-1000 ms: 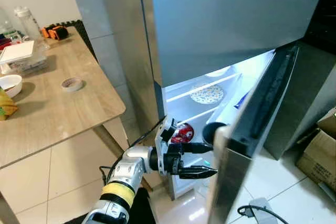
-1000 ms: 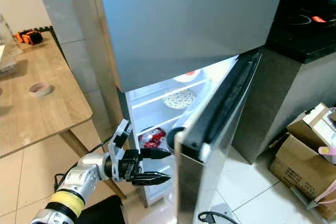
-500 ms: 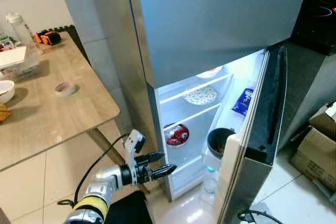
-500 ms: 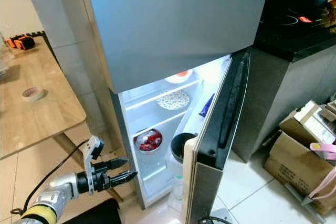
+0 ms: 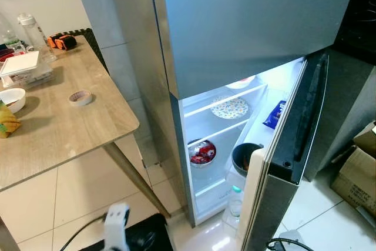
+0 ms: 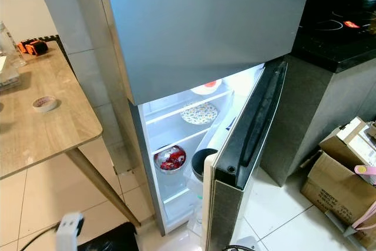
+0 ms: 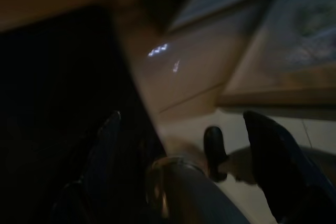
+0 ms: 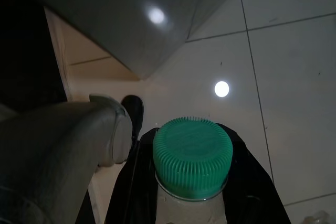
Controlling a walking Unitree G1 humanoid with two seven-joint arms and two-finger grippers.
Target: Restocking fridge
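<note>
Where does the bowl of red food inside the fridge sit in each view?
Left eye view: bowl of red food on the lower fridge shelf, below the patterned plate.
Right eye view: bowl left of centre, under that plate.
Left wrist view: dark floor beyond the left gripper.
Right wrist view: right gripper holding a green-capped bottle over tiles.
Shared landmark: the patterned plate.

White wrist block [image 5: 116,226] with black cable, grey rounded leg [image 8: 58,150], black end effector fingers [image 7: 273,156]
</note>
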